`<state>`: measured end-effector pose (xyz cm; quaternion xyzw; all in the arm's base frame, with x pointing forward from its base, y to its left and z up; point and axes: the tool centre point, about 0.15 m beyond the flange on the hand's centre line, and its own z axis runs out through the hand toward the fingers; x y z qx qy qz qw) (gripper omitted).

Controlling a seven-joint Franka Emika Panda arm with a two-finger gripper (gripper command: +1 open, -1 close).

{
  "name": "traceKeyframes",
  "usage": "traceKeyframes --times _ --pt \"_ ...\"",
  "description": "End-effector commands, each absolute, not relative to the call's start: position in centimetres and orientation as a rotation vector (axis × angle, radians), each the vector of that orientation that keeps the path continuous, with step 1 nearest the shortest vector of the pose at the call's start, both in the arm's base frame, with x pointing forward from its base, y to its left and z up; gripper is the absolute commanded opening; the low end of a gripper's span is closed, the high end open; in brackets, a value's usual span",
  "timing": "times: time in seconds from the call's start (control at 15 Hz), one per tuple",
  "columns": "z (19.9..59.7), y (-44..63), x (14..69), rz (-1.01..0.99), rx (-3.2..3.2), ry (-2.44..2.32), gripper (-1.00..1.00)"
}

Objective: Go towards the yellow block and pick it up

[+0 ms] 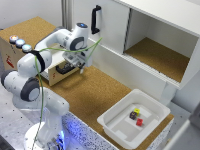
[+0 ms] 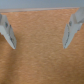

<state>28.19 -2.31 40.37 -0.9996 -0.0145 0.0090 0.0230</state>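
The yellow block [image 1: 136, 110] is a tiny bright cube lying inside the white tray [image 1: 116, 125] at the exterior view's lower right, beside a dark maroon cube [image 1: 133, 115] and a small red cube [image 1: 139, 121]. My gripper [image 1: 81, 67] hangs over the cork surface far to the exterior view's left of the tray, well apart from the block. In the wrist view the gripper [image 2: 40, 36] stands open, its two fingers [image 2: 7, 31] spread wide over bare cork with nothing between them. The block does not show in the wrist view.
A white cabinet [image 1: 155, 45] with an open compartment and a black handle [image 1: 95, 20] stands at the back. A cardboard box [image 1: 12, 55] with coloured buttons sits at the exterior view's left. Cork board [image 1: 95, 95] covers the table between gripper and tray.
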Motion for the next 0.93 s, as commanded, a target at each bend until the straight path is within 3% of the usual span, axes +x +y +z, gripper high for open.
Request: traceKeyframes --times 0.0,0.33,0.87 --pt "38.7 -12.1 30.5 0.043 -3.111 0.122 1.00" --pt "37.7 -19.7 31.1 0.113 -3.144 0.256 1.00" --pt "35.7 -30.9 34.3 0.147 -3.129 0.067 1.00"
